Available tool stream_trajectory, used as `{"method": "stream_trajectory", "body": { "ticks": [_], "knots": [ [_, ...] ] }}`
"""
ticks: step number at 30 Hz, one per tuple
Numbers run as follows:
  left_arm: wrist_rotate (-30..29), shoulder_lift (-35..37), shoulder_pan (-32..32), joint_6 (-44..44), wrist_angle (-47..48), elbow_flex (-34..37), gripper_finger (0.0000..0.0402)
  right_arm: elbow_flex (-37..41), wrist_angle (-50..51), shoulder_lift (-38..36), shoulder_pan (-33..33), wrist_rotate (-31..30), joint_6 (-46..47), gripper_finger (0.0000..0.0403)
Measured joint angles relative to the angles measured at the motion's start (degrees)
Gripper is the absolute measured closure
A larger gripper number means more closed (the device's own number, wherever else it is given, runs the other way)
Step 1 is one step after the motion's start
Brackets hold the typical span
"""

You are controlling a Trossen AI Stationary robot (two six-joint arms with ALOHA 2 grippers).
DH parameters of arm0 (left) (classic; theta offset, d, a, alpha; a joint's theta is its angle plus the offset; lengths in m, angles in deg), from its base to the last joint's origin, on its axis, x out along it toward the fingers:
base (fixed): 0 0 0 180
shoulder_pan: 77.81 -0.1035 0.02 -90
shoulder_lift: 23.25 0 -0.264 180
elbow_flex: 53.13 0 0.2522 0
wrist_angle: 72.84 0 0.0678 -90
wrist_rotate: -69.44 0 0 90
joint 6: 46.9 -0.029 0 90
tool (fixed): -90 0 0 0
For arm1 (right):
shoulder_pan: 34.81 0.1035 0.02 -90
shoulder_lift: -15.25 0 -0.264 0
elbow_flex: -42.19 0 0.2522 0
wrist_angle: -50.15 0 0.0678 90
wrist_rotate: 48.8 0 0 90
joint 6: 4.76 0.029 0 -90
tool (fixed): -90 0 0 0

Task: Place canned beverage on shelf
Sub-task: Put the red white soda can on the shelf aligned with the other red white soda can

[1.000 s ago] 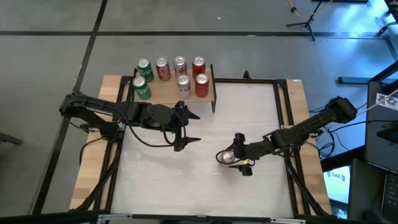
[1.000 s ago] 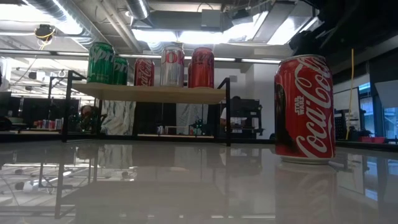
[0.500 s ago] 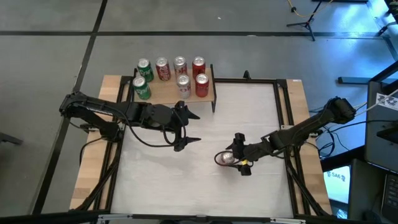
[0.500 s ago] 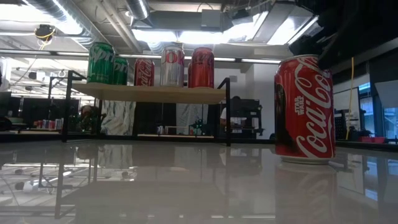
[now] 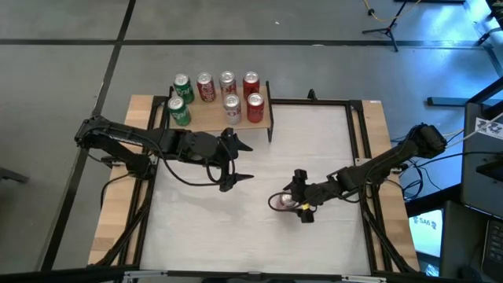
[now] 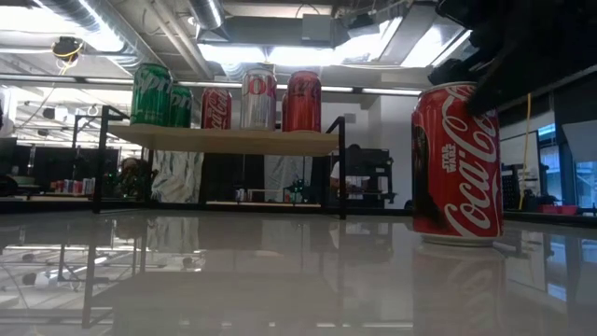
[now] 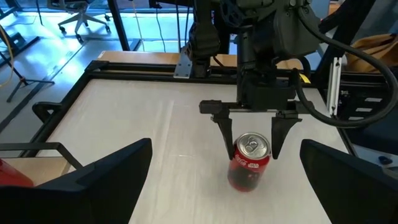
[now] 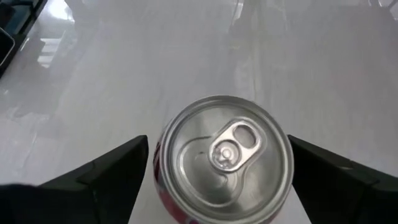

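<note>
One red can (image 5: 284, 203) upright on table (image 5: 314, 141), well apart from shelf (image 5: 222, 116) holding seven cans. Right pincer (image 7: 252, 135) directly above can top, fingers spread to either side, not gripping. Left pincer (image 5: 242, 163) spread wide, empty, near table middle.

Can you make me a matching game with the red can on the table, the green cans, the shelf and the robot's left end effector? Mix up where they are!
Things:
1. Red can
2. Green cans
3. Shelf
4. Left end effector

Places or states:
A. Open, hanging over the table near the shelf, holding nothing
B. At the shelf's left end
C. Standing on the white table between the right end effector's open fingers
D. At the table's far edge, carrying seven cans

Pairs: 1-C, 2-B, 3-D, 4-A
</note>
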Motion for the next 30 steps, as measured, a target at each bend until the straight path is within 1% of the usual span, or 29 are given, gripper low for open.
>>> {"method": "stream_trajectory", "body": {
  "ticks": [8, 10, 13, 18, 23, 27, 30],
  "knots": [
    [-0.01, 0.0, 0.0, 0.0, 0.0, -0.02, 0.0003, -0.05, -1.28, 0.28, 0.0, -1.19, 0.07, 0.0106],
    [-0.01, 0.0, 0.0, -0.01, -0.01, -0.02, 0.0003, -0.09, -1.67, 0.61, 0.0, -1.3, 0.07, 0.0115],
    [-0.01, 0.0, -0.02, 0.0, 0.01, -0.02, 0.0003, -0.13, -1.7, 0.63, 0.0, -1.73, 0.17, 0.0116],
    [-0.05, 0.0, -0.02, -0.02, 0.02, -0.02, 0.0003, -0.06, -2.66, 0.75, 0.02, -2.48, 0.13, 0.0106],
    [-0.5, 0.0, -0.02, -0.02, 0.0, -0.02, 0.0003, 0.11, -4.46, 0.87, -0.04, -2.85, -0.09, 0.0117],
    [-0.52, 0.0, 0.0, -0.02, 0.01, -0.02, 0.0003, -0.91, -4.7, 0.87, -0.8, -3.0, -0.07, 0.0116],
    [-2.71, 0.0, 0.16, -0.06, 0.04, -0.02, 0.0003, -2.7, -4.77, 0.87, -2.55, -2.8, 0.13, 0.0115]
  ]
}}
